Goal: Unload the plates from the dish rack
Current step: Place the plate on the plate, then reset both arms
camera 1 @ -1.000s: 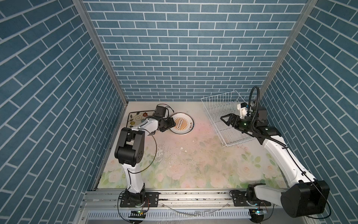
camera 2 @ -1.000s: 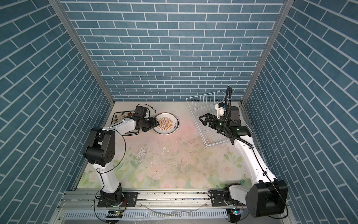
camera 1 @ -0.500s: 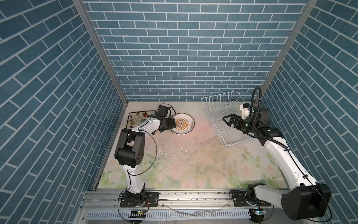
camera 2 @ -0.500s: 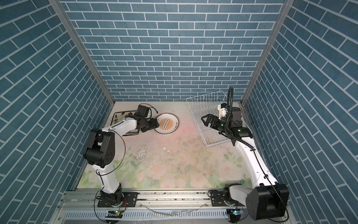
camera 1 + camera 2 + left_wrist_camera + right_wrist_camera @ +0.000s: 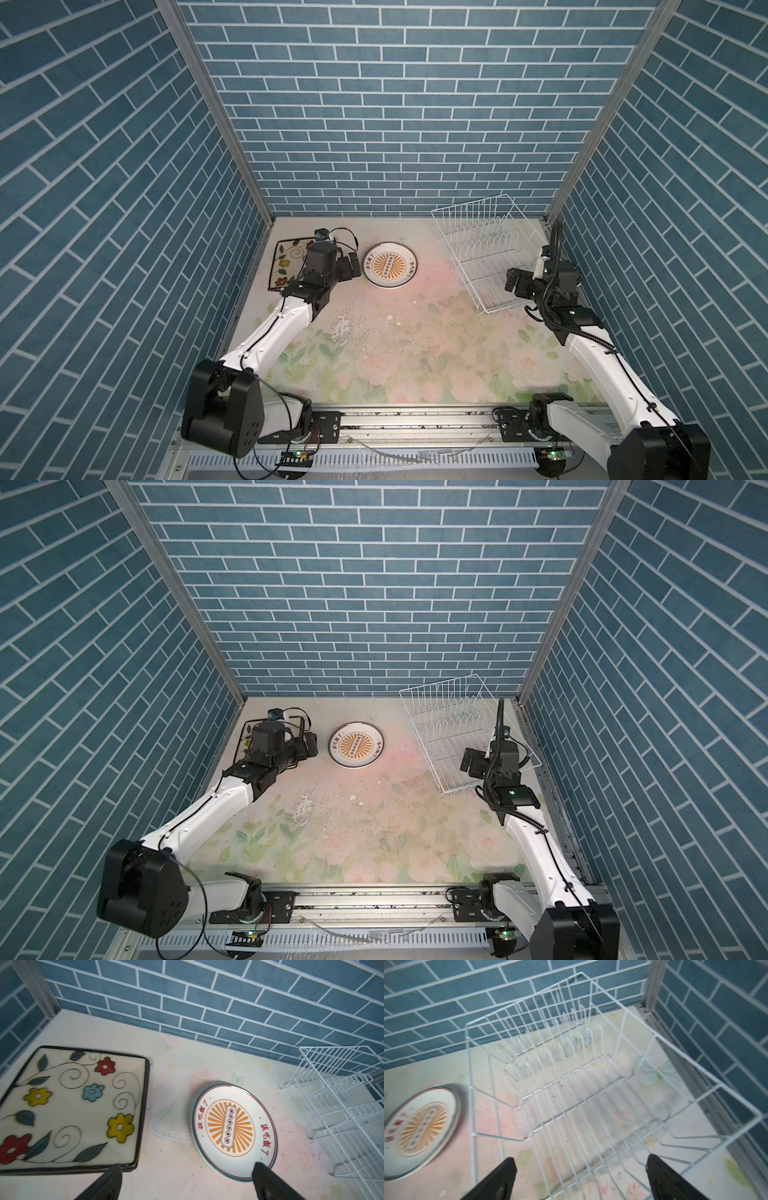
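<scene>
Presently on the floral worktop [image 5: 395,353], five entries.

1. Dish rack [image 5: 484,259] [image 5: 571,1084]: white wire, in the back right corner, set at a slant to the back edge.
2. Round sunburst plate [image 5: 390,270] [image 5: 356,750] [image 5: 234,1130]: lies flat near the back edge, left of the middle, well apart from the rack.
3. Square flowered plate [image 5: 286,262] [image 5: 70,1105]: lies flat in the back left corner. It has a black rim, which looks layered in the left wrist view, so this is possibly more than one plate. I cannot tell.
4. My left claw [image 5: 351,266] [image 5: 187,1167]: jaws spread wide, gripping nothing. It hovers well above the worktop between the two plates, touching neither.
5. My right claw [image 5: 514,282] [image 5: 581,1159]: jaws spread wide, empty, above the rack's front end.
</scene>
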Tool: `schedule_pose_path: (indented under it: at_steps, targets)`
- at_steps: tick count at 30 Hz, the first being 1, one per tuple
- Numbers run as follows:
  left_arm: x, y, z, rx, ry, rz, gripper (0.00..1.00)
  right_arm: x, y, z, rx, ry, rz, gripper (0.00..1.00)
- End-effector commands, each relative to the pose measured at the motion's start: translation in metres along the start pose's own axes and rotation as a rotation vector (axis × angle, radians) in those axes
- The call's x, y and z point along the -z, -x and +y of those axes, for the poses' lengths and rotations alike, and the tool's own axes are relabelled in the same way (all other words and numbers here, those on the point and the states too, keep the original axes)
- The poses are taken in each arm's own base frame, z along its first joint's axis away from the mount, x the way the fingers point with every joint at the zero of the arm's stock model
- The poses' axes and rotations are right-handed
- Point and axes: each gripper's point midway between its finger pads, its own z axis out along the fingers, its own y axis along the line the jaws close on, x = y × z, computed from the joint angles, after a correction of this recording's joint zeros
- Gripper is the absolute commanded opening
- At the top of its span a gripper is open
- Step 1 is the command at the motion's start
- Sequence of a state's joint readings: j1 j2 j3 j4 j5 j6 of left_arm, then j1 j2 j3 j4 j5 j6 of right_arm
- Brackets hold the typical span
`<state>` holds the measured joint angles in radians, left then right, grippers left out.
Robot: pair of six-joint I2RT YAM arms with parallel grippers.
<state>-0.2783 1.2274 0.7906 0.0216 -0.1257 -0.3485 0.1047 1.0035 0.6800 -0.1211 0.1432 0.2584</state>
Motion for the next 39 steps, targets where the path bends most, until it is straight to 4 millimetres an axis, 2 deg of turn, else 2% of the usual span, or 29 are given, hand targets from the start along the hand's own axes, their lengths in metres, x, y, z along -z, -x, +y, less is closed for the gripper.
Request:
schedule_pose_path:
  at_steps: [1, 8, 15, 20, 27, 29, 33, 39]
  targets:
    - [0.018, 0.026, 0.017, -0.044, 0.063, -0.241, 1.00, -0.009, 0.018, -0.034, 0.063, -0.166, -0.144, 0.99]
    - [0.035, 0.014, 0.023, -0.228, 0.058, -0.347, 1.00, -0.044, -0.011, -0.051, 0.098, -0.210, -0.125, 0.99]
    - [0.034, -0.005, 0.036, -0.333, 0.111, -0.341, 1.00, -0.054, -0.022, -0.047, 0.121, -0.162, -0.271, 0.99]
    - [0.035, -0.015, 0.049, -0.341, 0.164, -0.365, 1.00, -0.058, -0.033, -0.042, 0.129, -0.114, -0.296, 0.99]
    - [0.028, -0.033, 0.061, -0.383, 0.214, -0.366, 1.00, -0.075, -0.051, -0.035, 0.158, -0.063, -0.291, 0.99]
    - [0.026, -0.032, 0.064, -0.391, 0.239, -0.370, 1.00, -0.080, -0.054, -0.032, 0.172, -0.045, -0.289, 0.99]
    - [0.019, -0.031, 0.073, -0.410, 0.274, -0.358, 1.00, -0.085, -0.056, -0.029, 0.185, -0.034, -0.256, 0.99]
    - [0.004, -0.045, 0.096, -0.363, 0.338, -0.334, 1.00, -0.093, -0.053, -0.035, 0.166, -0.074, -0.212, 0.99]
